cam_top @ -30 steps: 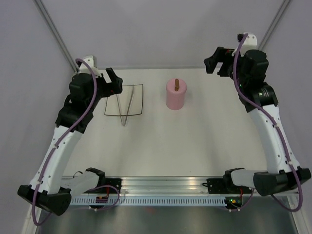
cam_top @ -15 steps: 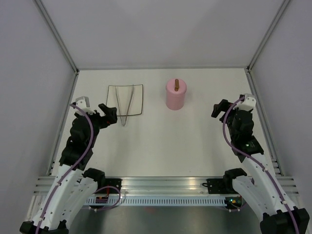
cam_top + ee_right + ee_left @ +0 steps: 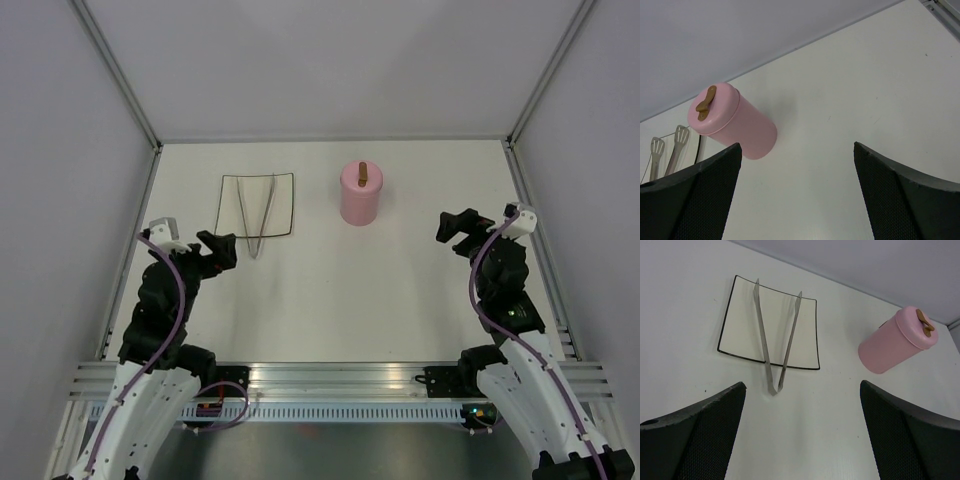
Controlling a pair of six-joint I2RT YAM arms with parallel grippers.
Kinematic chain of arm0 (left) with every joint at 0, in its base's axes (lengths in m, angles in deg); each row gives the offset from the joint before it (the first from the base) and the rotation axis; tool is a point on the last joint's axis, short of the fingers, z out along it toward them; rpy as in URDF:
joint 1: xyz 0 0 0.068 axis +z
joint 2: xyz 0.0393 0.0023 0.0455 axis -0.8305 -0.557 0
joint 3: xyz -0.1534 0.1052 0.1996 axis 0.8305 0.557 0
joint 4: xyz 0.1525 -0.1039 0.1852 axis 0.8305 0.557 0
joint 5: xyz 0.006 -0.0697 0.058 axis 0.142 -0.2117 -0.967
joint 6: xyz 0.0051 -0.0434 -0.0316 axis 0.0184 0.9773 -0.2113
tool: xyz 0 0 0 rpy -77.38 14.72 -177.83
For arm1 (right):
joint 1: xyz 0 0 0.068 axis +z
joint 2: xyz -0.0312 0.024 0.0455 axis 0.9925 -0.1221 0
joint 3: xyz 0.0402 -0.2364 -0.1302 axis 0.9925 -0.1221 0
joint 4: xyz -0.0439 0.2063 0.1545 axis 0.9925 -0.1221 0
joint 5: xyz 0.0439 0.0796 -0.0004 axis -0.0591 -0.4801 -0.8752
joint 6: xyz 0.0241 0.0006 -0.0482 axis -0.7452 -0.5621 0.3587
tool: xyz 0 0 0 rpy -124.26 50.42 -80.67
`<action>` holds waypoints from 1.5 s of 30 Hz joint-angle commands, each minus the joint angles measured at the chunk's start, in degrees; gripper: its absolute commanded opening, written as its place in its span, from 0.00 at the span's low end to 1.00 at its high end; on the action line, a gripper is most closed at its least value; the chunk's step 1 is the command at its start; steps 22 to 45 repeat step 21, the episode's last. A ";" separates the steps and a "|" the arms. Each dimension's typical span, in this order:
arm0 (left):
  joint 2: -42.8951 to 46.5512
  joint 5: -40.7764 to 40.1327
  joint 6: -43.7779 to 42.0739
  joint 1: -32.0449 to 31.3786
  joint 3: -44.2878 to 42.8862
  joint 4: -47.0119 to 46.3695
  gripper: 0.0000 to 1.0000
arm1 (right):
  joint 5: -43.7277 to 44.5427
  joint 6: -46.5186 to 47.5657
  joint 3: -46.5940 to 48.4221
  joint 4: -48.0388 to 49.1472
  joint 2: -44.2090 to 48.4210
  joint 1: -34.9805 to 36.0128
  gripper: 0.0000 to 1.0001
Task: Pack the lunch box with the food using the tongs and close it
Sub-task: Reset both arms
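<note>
Found the lunch box (image 3: pixel 358 203) upright at the far middle of the table (image 3: pixel 400 300), pink lid (image 3: pixel 350 182) seated on top, brown handle (image 3: pixel 363 172) up. Found the tongs (image 3: pixel 256 244) to its left, laid in a narrow V across the white plate (image 3: pixel 283 205) with the black rim: both tips toward the far side, joined end past the near rim and down on the table.

Held the left gripper (image 3: pixel 222 250) over the near left of the table, jaws spread wide, gripping nothing. Had it on the near side of the plate and slightly left, close to the joined end of the tongs but apart from it. Saw tongs and plate straight ahead between its fingers (image 3: pixel 700 440) in the left wrist view, lunch box off to the far right.

Held the right gripper (image 3: pixel 458 232) likewise wide open and holding nothing, over the right side of the table. Had it right of the lunch box and a little nearer, well apart from it. Saw the box ahead and to the left in the right wrist view, tips of the tongs just at the left edge.
</note>
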 commanded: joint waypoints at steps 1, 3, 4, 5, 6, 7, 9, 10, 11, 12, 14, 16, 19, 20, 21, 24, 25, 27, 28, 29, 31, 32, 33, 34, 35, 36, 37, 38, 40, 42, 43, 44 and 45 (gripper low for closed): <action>1.99 -1.12 -6.14 0.25 -1.31 -2.02 1.00 | 0.06 -0.35 3.90 -1.79 0.68 -0.04 0.98; 3.48 -1.99 -6.16 0.16 -1.22 -0.88 1.00 | -0.02 -0.35 4.51 -2.58 1.21 -0.04 0.98; 4.28 -2.08 -5.72 0.16 -1.13 -0.53 1.00 | -0.11 0.00 4.69 -3.02 2.00 -0.04 0.98; 6.20 -1.91 -5.54 0.25 -0.96 0.00 1.00 | -0.11 0.17 4.87 -3.11 2.44 -0.04 0.98; 7.09 -1.65 -5.28 0.25 -0.78 0.44 1.00 | -0.29 0.44 5.13 -3.29 2.79 -0.04 0.98; 9.10 -1.03 -4.41 0.25 -0.52 1.49 1.00 | -0.64 1.05 5.31 -3.55 3.66 -0.04 0.98; 10.87 -0.33 -3.35 0.25 0.35 2.28 1.00 | -1.16 1.58 5.75 -4.77 4.63 -0.04 0.98; 11.83 -0.06 -3.00 0.25 0.80 2.90 1.00 | -1.08 1.67 5.92 -5.31 4.90 -0.04 0.98; 12.63 0.11 -2.73 0.25 1.15 3.17 1.00 | -1.17 1.58 6.01 -6.09 5.34 0.05 0.98; 14.03 0.03 -2.47 0.25 1.76 3.52 1.00 | -1.08 1.50 6.01 -7.67 6.30 -0.04 0.98; 15.18 -0.23 -2.47 0.25 2.03 4.48 1.00 | -1.08 1.06 5.75 -9.00 7.53 0.05 0.98; 16.24 -0.93 -2.47 0.25 1.86 5.01 1.00 | -0.90 0.53 4.87 -10.14 9.91 -0.04 0.98; 16.59 -2.43 -2.82 0.25 1.50 6.50 1.00 | -0.03 -0.79 3.38 -11.46 13.07 -0.04 0.98; 16.59 -2.87 -2.99 0.25 1.42 7.20 1.00 | 0.58 -0.96 3.11 -11.99 13.69 -0.04 0.98; 16.50 -3.05 -3.25 0.25 1.24 7.73 1.00 | 1.29 -1.49 3.20 -13.64 14.74 -0.04 0.98; 16.50 -3.05 -3.25 0.25 1.24 7.73 1.00 | 1.29 -1.49 3.20 -13.64 14.74 -0.04 0.98; 16.50 -3.05 -3.25 0.25 1.24 7.73 1.00 | 1.29 -1.49 3.20 -13.64 14.74 -0.04 0.98; 16.50 -3.05 -3.25 0.25 1.24 7.73 1.00 | 1.29 -1.49 3.20 -13.64 14.74 -0.04 0.98; 16.50 -3.05 -3.25 0.25 1.24 7.73 1.00 | 1.29 -1.49 3.20 -13.64 14.74 -0.04 0.98; 16.50 -3.05 -3.25 0.25 1.24 7.73 1.00 | 1.29 -1.49 3.20 -13.64 14.74 -0.04 0.98; 16.50 -3.05 -3.25 0.25 1.24 7.73 1.00 | 1.29 -1.49 3.20 -13.64 14.74 -0.04 0.98; 16.50 -3.05 -3.25 0.25 1.24 7.73 1.00 | 1.29 -1.49 3.20 -13.64 14.74 -0.04 0.98; 16.50 -3.05 -3.25 0.25 1.24 7.73 1.00 | 1.29 -1.49 3.20 -13.64 14.74 -0.04 0.98; 16.50 -3.05 -3.25 0.25 1.24 7.73 1.00 | 1.29 -1.49 3.20 -13.64 14.74 -0.04 0.98; 16.50 -3.05 -3.25 0.25 1.24 7.73 1.00 | 1.29 -1.49 3.20 -13.64 14.74 -0.04 0.98; 16.50 -3.05 -3.25 0.25 1.24 7.73 1.00 | 1.29 -1.49 3.20 -13.64 14.74 -0.04 0.98; 16.50 -3.05 -3.25 0.25 1.24 7.73 1.00 | 1.29 -1.49 3.20 -13.64 14.74 -0.04 0.98; 16.50 -3.05 -3.25 0.25 1.24 7.73 1.00 | 1.29 -1.49 3.20 -13.64 14.74 -0.04 0.98; 16.50 -3.05 -3.25 0.25 1.24 7.73 1.00 | 1.29 -1.49 3.20 -13.64 14.74 -0.04 0.98; 16.50 -3.05 -3.25 0.25 1.24 7.73 1.00 | 1.29 -1.49 3.20 -13.64 14.74 -0.04 0.98; 16.50 -3.05 -3.25 0.25 1.24 7.73 1.00 | 1.29 -1.49 3.20 -13.64 14.74 -0.04 0.98; 16.50 -3.05 -3.25 0.25 1.24 7.73 1.00 | 1.29 -1.49 3.20 -13.64 14.74 -0.04 0.98; 16.50 -3.05 -3.25 0.25 1.24 7.73 1.00 | 1.29 -1.49 3.20 -13.64 14.74 -0.04 0.98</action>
